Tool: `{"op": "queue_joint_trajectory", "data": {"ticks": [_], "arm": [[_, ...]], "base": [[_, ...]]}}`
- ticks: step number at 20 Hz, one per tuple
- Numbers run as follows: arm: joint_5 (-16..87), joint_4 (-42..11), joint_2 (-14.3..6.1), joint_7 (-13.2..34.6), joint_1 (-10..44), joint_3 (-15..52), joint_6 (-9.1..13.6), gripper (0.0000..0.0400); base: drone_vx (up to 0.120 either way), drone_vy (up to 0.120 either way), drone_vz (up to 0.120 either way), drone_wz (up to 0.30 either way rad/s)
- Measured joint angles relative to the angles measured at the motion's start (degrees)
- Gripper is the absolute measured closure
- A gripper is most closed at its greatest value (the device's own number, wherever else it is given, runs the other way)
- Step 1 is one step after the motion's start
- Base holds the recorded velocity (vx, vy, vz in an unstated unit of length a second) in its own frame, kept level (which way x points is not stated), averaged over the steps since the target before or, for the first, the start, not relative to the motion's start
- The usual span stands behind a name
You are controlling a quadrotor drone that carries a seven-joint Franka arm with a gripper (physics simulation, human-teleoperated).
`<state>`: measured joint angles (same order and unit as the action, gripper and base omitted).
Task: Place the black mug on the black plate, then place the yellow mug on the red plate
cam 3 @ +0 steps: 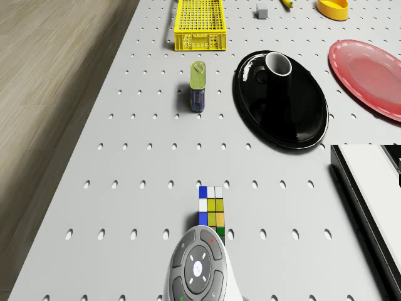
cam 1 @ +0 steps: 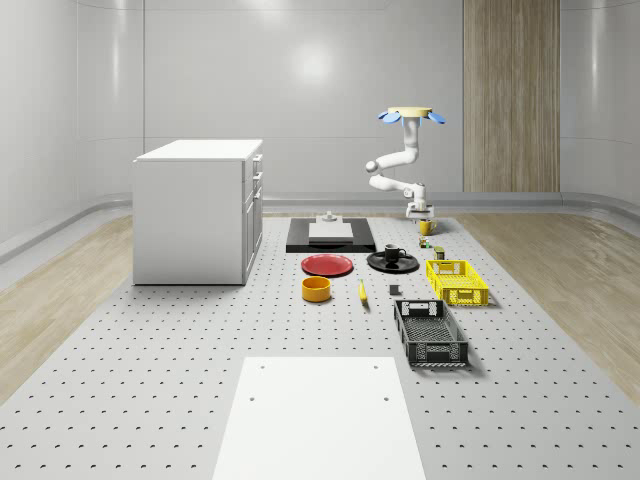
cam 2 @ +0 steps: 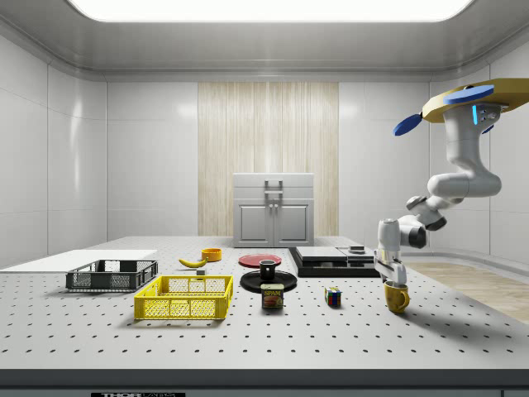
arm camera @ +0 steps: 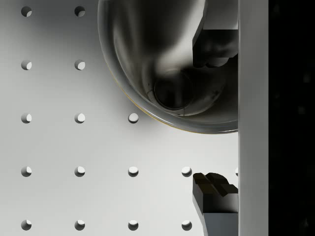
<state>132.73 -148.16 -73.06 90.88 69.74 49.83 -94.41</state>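
The gripper (cam 2: 397, 279) hangs at the rim of the glossy yellow ceramic mug (cam 2: 397, 296), which stands on the perforated grey tabletop (cam 2: 248, 331) at the side view's right. In the wrist view its two dark fingers (arm camera: 214, 184) are spread, one inside the mug's bowl and the other outside its wall, so they straddle the rim without pinching it yet. The drone (cam 2: 467, 98) hovers high above, beyond the tabletop's edge, its white arm folded down to the mug.

The black mug (cam 1: 393, 253) already stands on the glossy black plate (cam 1: 380, 266), so I judge the first step done and the yellow mug's pickup in hand. Next the fingers need to press together on the wall, lift, and carry the mug to the flat red plate (cam 1: 327, 265), well apart beyond the black plate.

In the wrist view the mug is cut off and looks grey inside; its handle shows faintly in the side view.
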Motion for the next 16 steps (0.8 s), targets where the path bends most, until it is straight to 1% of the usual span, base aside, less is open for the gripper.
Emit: {"op": "queue_joint_trajectory", "data": {"ticks": [1, 3, 6, 10, 16], "arm": [[0.0, 0.0, 0.1, 0.0, 0.0, 0.0, 0.0, 0.018], [0.0, 0.1, 0.2, -0.1, 0.0, 0.0, 0.1, 0.0227], [0.1, 0.1, 0.3, -0.2, -0.1, 0.0, 0.2, 0.0266], [0.1, 0.1, 0.4, -0.2, -0.2, 0.0, 0.3, 0.0287], [0.2, 0.1, 0.6, -0.4, -0.3, 0.0, 0.5, 0.0297]], "base": [[0.0, 0.0, 0.0, 0.0], [0.0, 0.0, 0.0, 0.0], [0.0, 0.0, 0.0, 0.0], [0.0, 0.0, 0.0, 0.0], [0.0, 0.0, 0.0, 0.0]]}}
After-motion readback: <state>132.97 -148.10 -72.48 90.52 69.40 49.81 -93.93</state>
